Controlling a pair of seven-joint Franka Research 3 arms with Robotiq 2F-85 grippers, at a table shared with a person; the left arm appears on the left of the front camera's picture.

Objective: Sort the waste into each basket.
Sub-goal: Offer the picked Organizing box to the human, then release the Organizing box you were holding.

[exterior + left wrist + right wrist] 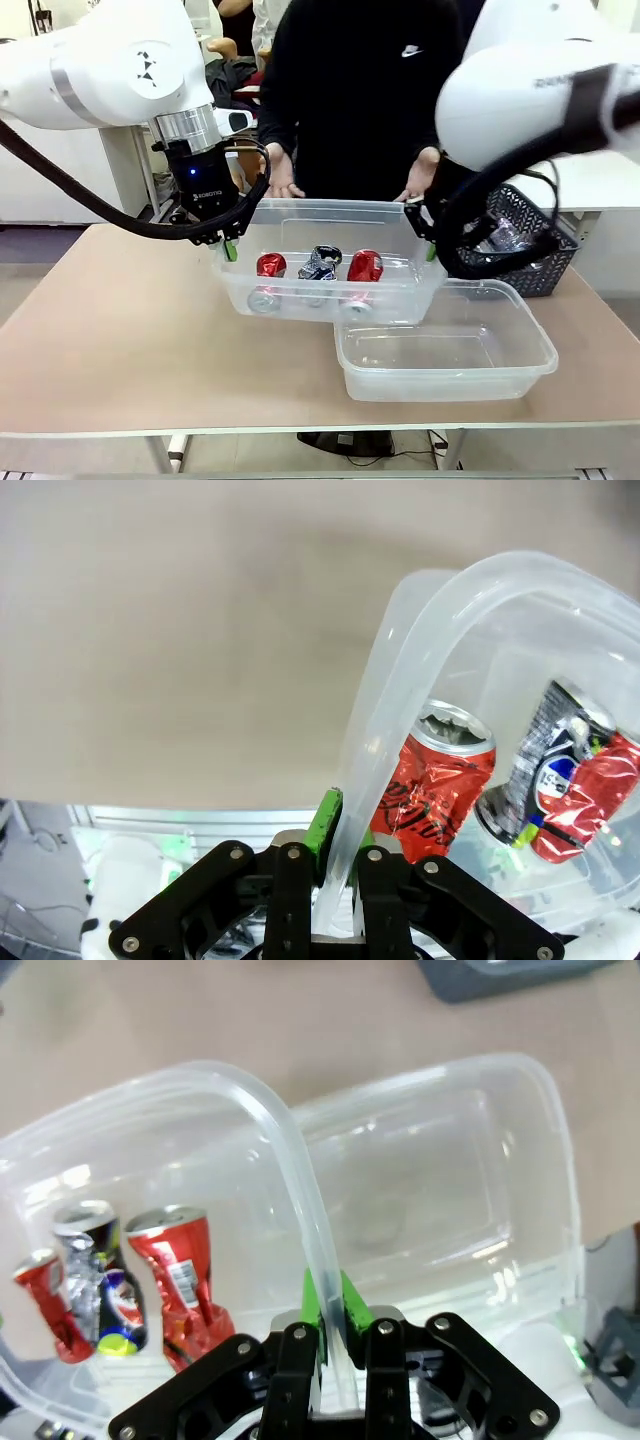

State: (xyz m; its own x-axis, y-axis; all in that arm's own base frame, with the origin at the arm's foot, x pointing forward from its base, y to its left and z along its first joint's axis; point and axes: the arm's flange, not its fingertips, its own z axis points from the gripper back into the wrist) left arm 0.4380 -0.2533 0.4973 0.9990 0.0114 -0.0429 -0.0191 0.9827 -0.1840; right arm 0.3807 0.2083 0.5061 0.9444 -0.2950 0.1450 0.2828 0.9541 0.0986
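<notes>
Clear tub held between two arms above the middle of the table, taken as the reference for all positions. Left gripper is clamped on the tub's left rim, and in the left wrist view its green pads pinch the thin plastic lip with almost no gap. Right gripper is clamped the same way on the tub's right rim, its pads pressed to either side of the lip in the right wrist view. Inside the tub three crushed cans lie in a row: a red can nearest the left gripper, a black-and-silver can in the middle, and a second red can toward the right gripper. The tub's base is clear of the table. An empty tub stands on the table in front of and to the right of the held tub, its far left corner overlapped by it. A dark lattice basket beyond the tub's right end holds clear bottles. Behind the tub a person stands with a hand and the other hand lowered just past its far rim.
</notes>
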